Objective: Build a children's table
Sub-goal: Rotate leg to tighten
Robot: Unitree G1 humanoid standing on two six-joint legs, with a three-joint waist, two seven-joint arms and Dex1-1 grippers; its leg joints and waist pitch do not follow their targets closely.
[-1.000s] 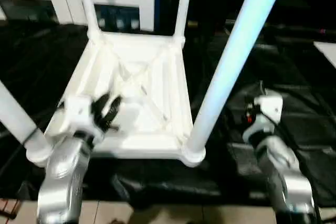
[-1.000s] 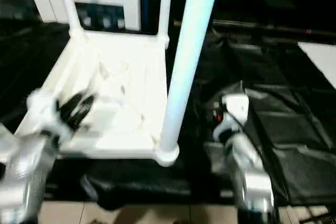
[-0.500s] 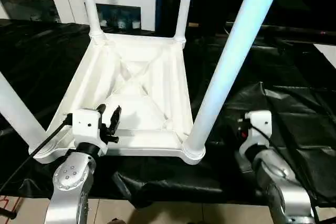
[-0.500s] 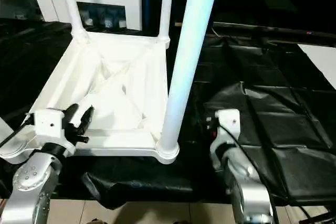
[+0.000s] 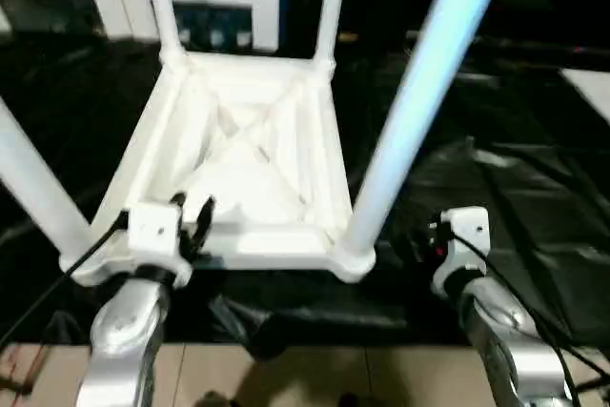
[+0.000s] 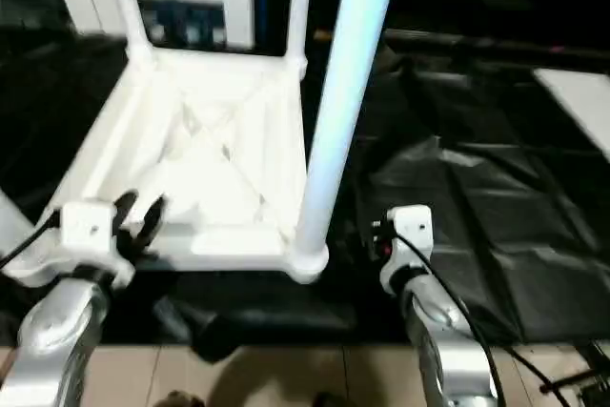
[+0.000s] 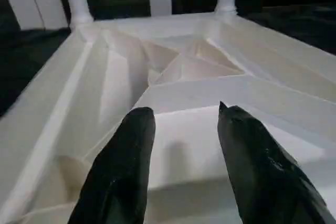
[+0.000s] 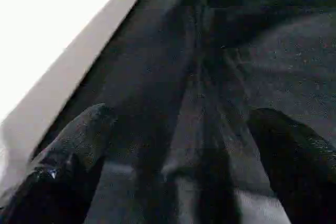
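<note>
Since a second ago, the left pincer (image 5: 192, 219) has drawn back to the near rim, half open, gripping nothing. Right pincer (image 8: 173, 166) gapes wide over black sheeting (image 6: 496, 235) (also empty). Upturned children's table (image 5: 253, 154) rests on the bench, legs (image 5: 419, 111) seated; turning it upright looks next.

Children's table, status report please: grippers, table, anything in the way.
Left gripper open over the near rim, holding nothing. Right gripper open over the black sheet. Children's table upside down, four legs up. Nothing in the way.
</note>
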